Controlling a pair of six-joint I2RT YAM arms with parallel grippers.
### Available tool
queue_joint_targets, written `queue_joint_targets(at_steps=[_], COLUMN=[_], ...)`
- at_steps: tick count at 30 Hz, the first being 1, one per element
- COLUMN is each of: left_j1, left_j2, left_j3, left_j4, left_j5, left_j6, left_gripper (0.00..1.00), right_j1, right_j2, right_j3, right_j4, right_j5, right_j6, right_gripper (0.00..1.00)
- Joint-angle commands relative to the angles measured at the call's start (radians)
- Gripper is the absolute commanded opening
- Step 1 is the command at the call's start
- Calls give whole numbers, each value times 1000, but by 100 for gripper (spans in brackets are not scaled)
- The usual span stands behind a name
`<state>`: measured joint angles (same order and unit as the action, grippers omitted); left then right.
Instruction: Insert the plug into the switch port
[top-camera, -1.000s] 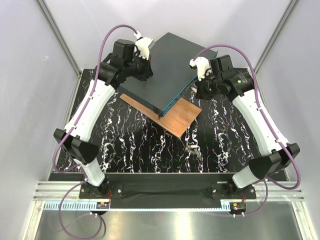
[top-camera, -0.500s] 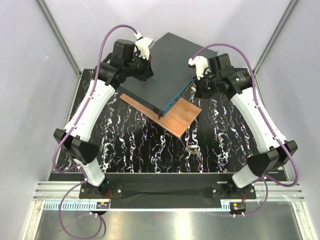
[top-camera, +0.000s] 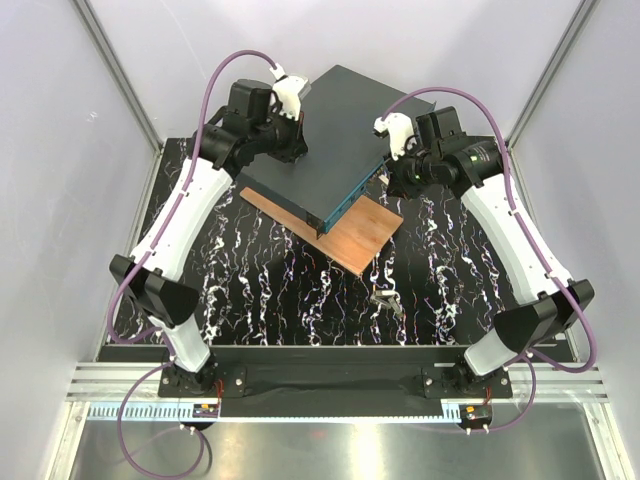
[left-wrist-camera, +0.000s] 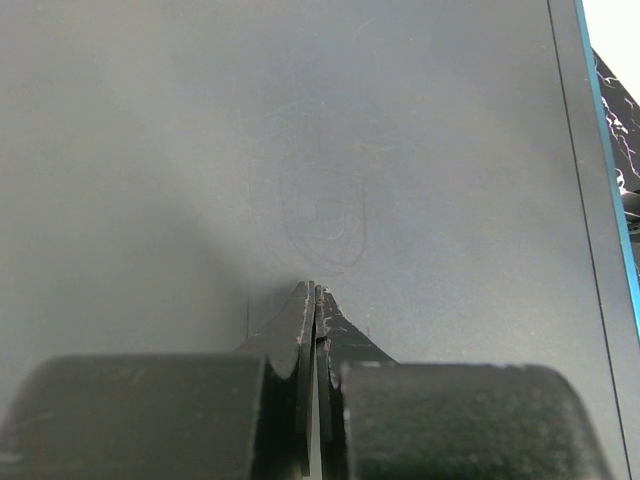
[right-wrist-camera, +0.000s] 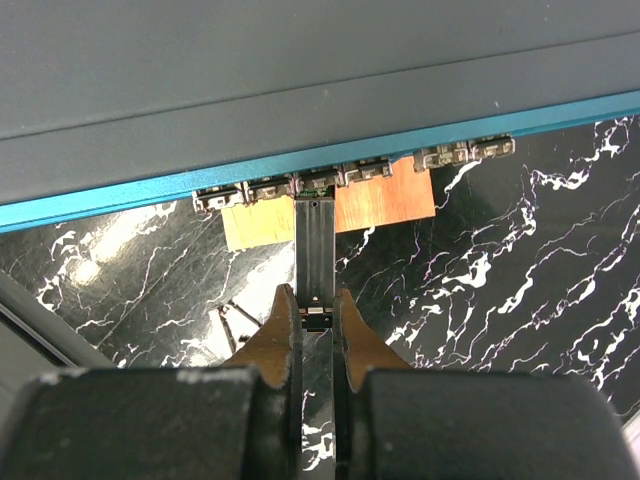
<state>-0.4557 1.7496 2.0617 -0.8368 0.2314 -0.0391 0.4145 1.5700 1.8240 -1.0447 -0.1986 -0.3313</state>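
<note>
The switch (top-camera: 335, 135) is a flat dark grey-teal box lying at an angle at the back, partly on a wooden board. My left gripper (top-camera: 291, 138) is shut and empty, its tips (left-wrist-camera: 316, 292) resting on the switch top (left-wrist-camera: 300, 140). My right gripper (top-camera: 386, 178) is at the teal front face (right-wrist-camera: 520, 112). In the right wrist view it (right-wrist-camera: 315, 296) is shut on a slim dark plug (right-wrist-camera: 314, 245). The plug's far end meets one port (right-wrist-camera: 317, 183) in the row of small ports. How deep it sits I cannot tell.
A thin brown wooden board (top-camera: 352, 236) lies under the switch's front corner and shows under the ports (right-wrist-camera: 385, 200). A small dark metal piece (top-camera: 386, 301) lies on the black marbled mat (top-camera: 270, 290). White walls and metal frame posts stand close on both sides.
My right gripper has moved a little to the left, toward the switch's front face, with the plug in it. The left gripper has stayed on the switch top.
</note>
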Motion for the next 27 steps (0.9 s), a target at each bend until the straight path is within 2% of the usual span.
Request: queue_joint_targets(at_steps=[1,15,27], left_j1=[3,3,5], left_j2=[2,1,-2], left_j3=[35,28,15], left_j4=[34,31,34], left_j5=[22,28,23], left_j6=[-7,-12,-13], left_gripper=[0,0,0], right_j1=[14,14,14], right_j2=[8,24,27], right_j3=[43,75,126], right_j4=[-6,3,-11], right_j5=[-56,-33,-96], right_j6=[-31,-72,-77], right_gripper=[0,0,0])
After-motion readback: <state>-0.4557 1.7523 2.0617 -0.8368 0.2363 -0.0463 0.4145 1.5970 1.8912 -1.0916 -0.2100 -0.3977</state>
